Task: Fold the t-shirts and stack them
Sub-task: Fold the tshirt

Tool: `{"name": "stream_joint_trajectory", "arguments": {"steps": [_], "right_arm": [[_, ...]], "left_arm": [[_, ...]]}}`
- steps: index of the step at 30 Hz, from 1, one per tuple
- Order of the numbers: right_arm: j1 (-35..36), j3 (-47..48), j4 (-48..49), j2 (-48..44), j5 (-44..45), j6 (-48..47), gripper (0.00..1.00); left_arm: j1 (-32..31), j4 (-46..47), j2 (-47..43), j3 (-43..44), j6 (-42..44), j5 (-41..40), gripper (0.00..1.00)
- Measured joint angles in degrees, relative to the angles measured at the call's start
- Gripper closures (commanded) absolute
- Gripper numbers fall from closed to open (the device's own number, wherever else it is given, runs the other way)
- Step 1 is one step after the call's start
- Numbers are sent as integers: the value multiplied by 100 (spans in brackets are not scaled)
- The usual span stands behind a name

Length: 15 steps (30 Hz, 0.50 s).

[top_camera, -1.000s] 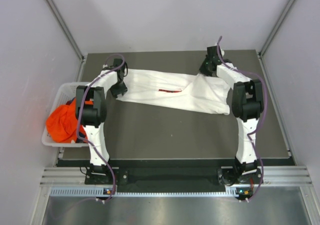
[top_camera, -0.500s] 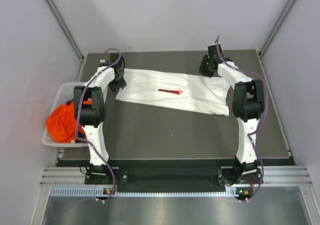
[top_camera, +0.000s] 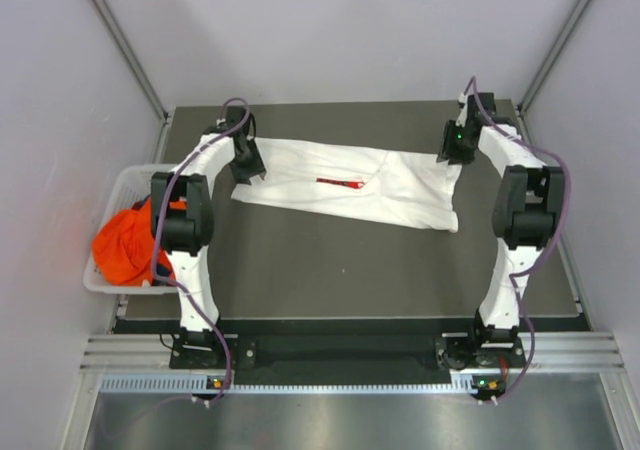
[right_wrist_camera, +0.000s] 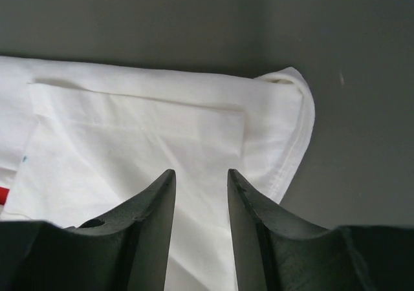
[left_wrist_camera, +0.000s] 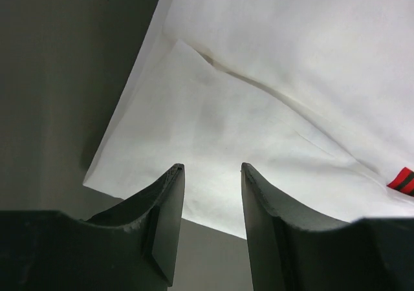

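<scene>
The white t-shirt (top_camera: 340,185) lies on the dark table (top_camera: 330,270) as a long band already folded lengthwise, slightly slanted, with a sliver of its red print (top_camera: 340,181) showing near its middle. The left claw (top_camera: 245,170) hangs over the shirt's left end and the right claw (top_camera: 452,155) over its right end. In both wrist views the jaws stand moderately apart with nothing between them, only cloth below: the left claw (left_wrist_camera: 212,171) looks down on a tucked flap near the shirt's left edge, and the right claw (right_wrist_camera: 200,174) on a squared flap beside the hemmed right corner. Well to the left of the shirt, at the table's left edge, an orange t-shirt (top_camera: 120,245) is heaped in the white lattice basket (top_camera: 125,178). The crosswise fold looks to be what remains for this shirt, and that is where trouble is likely. If a claw pinches only the top flap and not every layer beneath it, the lengthwise fold would peel open on lifting. If the two ends are carried unevenly, the slanted band would land skewed. A bite too close to the edge could let the thin cloth slip out midway.
</scene>
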Motion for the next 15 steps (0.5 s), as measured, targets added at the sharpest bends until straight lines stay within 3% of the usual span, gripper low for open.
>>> {"name": "stream_joint_trajectory", "arguments": {"steps": [15], "right_arm": [[-170,35,188,595,-308,-527,62]], "left_arm": [[13,83,197,-267,-15,-55,55]]}}
